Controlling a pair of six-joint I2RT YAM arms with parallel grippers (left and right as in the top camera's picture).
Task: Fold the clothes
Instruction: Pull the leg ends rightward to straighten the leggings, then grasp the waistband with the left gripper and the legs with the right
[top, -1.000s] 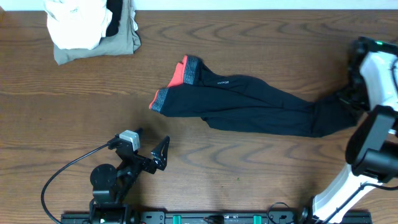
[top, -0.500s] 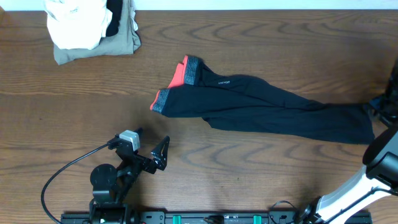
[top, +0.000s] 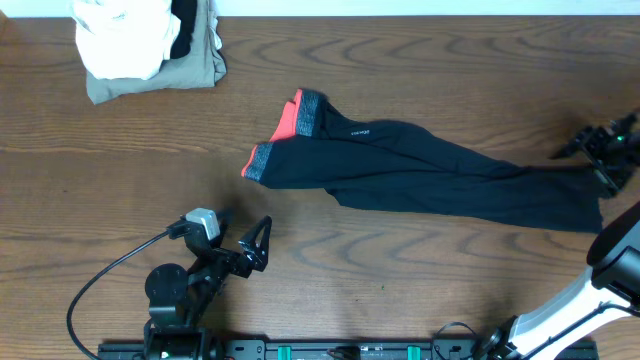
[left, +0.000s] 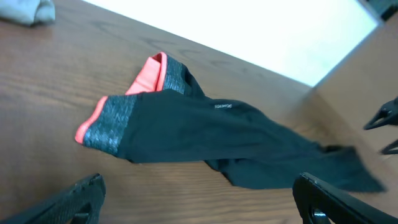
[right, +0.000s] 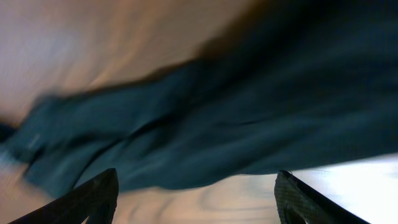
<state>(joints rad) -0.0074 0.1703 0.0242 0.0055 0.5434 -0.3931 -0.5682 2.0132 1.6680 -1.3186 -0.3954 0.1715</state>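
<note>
Left tool (top: 262, 242) sits low near the front edge of the table (top: 400, 290), its arm folded close over its base and pointing towards the middle of the table. Its fingers are spread wide with nothing between them. Beyond it lie the clothes (top: 420, 175), a black pair of trousers stretched flat across the middle of the table. The grey waistband (top: 262, 158), edged in red-orange, is at the left end and the legs run out to the right.

At the leg ends is the right tool (top: 592, 162), its arm rising from the front right corner and reaching along the right edge, the tool turned leftward over the cloth. In the blurred wrist view its fingers stand apart and the black fabric lies beyond them, not gripped. In the far left corner, well apart, a white cloth (top: 120, 35) rests on a grey garment (top: 160, 78).
</note>
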